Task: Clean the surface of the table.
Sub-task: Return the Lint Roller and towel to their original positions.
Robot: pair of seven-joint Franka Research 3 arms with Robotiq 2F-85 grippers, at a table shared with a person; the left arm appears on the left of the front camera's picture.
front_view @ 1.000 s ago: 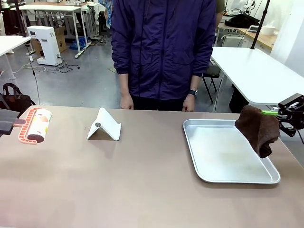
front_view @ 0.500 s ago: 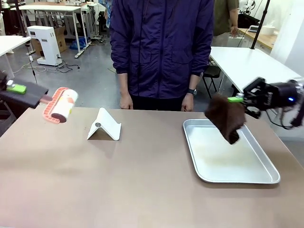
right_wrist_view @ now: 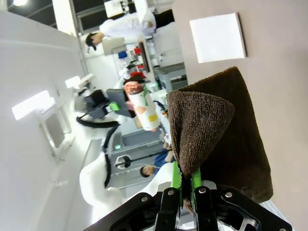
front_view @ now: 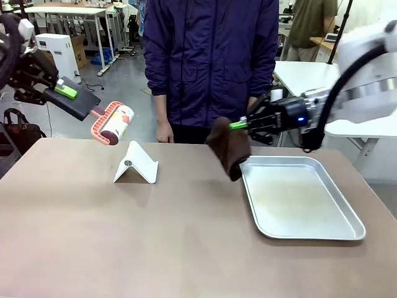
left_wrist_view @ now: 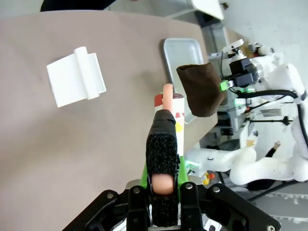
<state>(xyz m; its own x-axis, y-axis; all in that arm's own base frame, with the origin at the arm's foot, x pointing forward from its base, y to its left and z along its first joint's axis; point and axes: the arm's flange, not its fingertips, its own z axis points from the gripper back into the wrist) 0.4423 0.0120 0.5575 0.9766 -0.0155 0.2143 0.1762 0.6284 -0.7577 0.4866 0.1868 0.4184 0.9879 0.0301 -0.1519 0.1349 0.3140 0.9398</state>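
On the table [front_view: 155, 242] there stood one white folded stand [front_view: 135, 164] at about 10 o'clock and one silver tray [front_view: 298, 198] at 3 o'clock; one lint roller [front_view: 111, 123] and one brown cloth [front_view: 229, 148] hung in the air above it. The tan top spread across the whole near view. The left gripper [front_view: 75, 103] reached in from 9 o'clock, raised above the far left edge, its jaws clamped tight on the roller's handle. The right gripper [front_view: 243, 123] stretched across from 3 o'clock, level, jaws pinched on the cloth's top fold just past the tray's far left corner. One person [front_view: 211, 62] stood at 12 o'clock, both hands low by the table's far edge.
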